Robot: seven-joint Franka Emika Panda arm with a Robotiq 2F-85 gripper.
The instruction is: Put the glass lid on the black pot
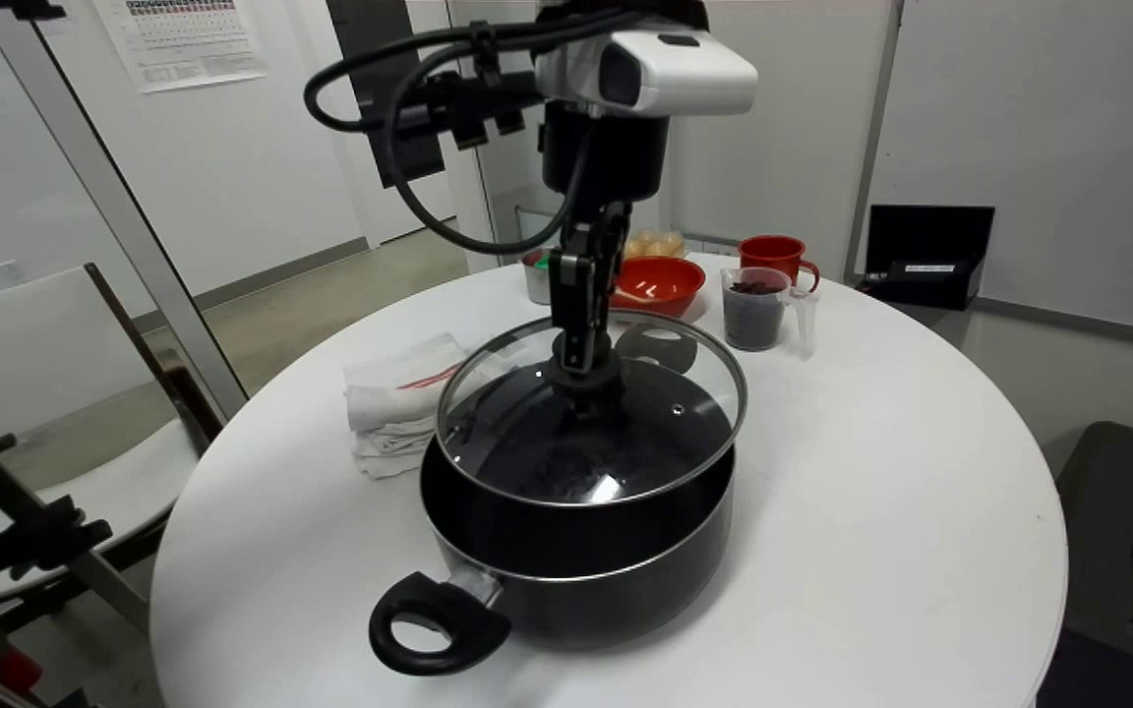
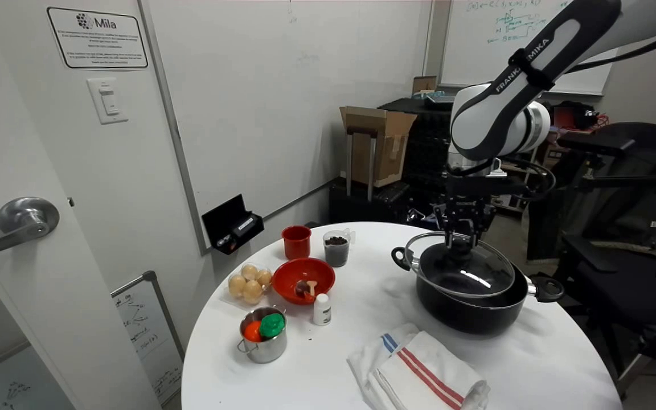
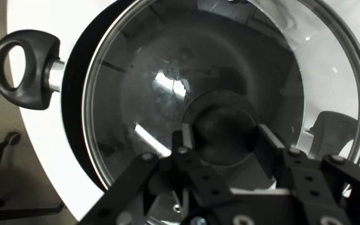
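The black pot (image 1: 616, 610) stands on the white round table, with one looped handle toward the camera in an exterior view. My gripper (image 1: 581, 359) points down with its fingers on both sides of the dark knob of the glass lid (image 1: 503, 438). In the wrist view, the fingertips (image 3: 225, 134) close against the knob, which they partly hide. The lid (image 2: 476, 282) is over the pot (image 2: 464, 319) but off-centre. It overhangs the rim on one side and leaves a dark crescent of the pot (image 3: 73, 109) uncovered on the opposite side. A gap shows under part of the lid.
A folded cloth (image 2: 419, 370) lies beside the pot. Farther off stand a red bowl (image 2: 303, 279), a red mug (image 2: 296, 242), a measuring cup (image 2: 336, 250), a steel pot (image 2: 265, 344), a white bottle (image 2: 322, 310) and a pack of eggs (image 2: 251, 285).
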